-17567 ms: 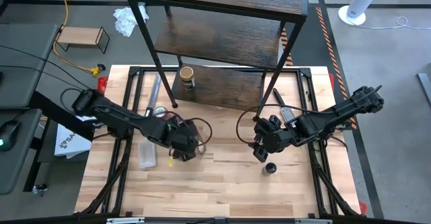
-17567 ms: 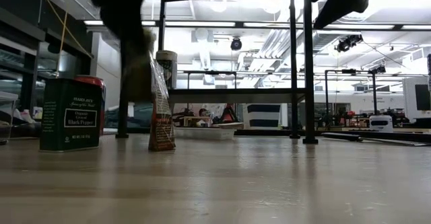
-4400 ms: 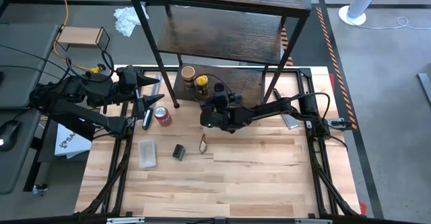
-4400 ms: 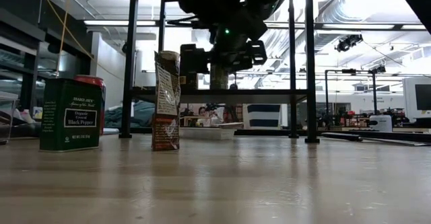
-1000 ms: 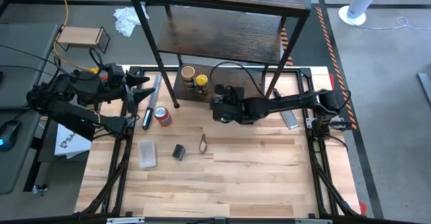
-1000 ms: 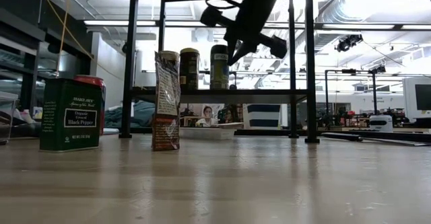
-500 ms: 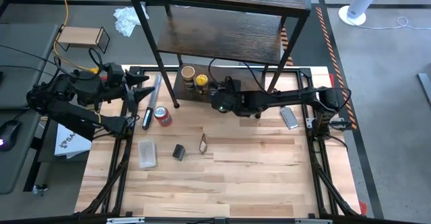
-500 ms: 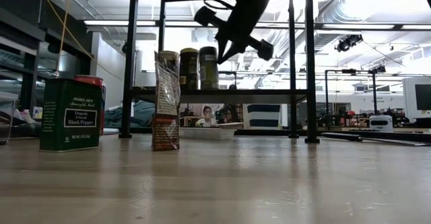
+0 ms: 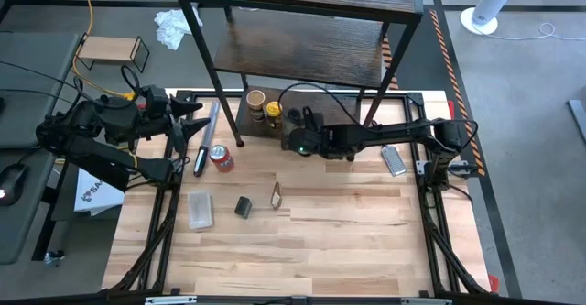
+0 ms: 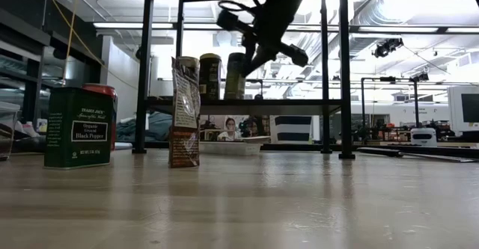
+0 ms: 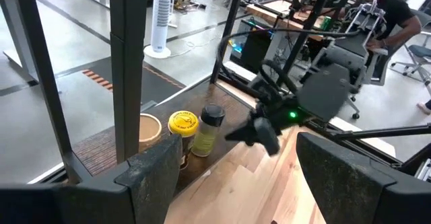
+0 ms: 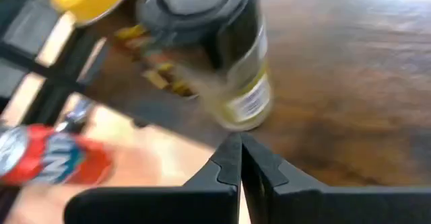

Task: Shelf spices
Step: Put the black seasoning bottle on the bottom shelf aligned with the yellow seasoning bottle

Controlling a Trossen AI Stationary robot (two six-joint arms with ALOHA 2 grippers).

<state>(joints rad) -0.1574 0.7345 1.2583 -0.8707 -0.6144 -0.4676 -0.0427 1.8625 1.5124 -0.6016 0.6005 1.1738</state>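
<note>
Since half a second ago the right gripper [image 9: 295, 133] has pushed farther toward the shelf [image 9: 311, 58], and the dark greenish jar [image 10: 235, 75] now leans against it on the lowest board, tilted beside the yellow-lidded jar [image 9: 273, 113] and tan-lidded jar [image 9: 254, 100]. The right gripper's fingers [image 12: 232, 158] are pressed together, holding nothing, tips at the jar's base. The left gripper [image 9: 196, 127] waits at the bench's left edge, fingers spread wide and empty. The black box [image 9: 243, 207] remains on the bench [image 9: 348, 241].
</note>
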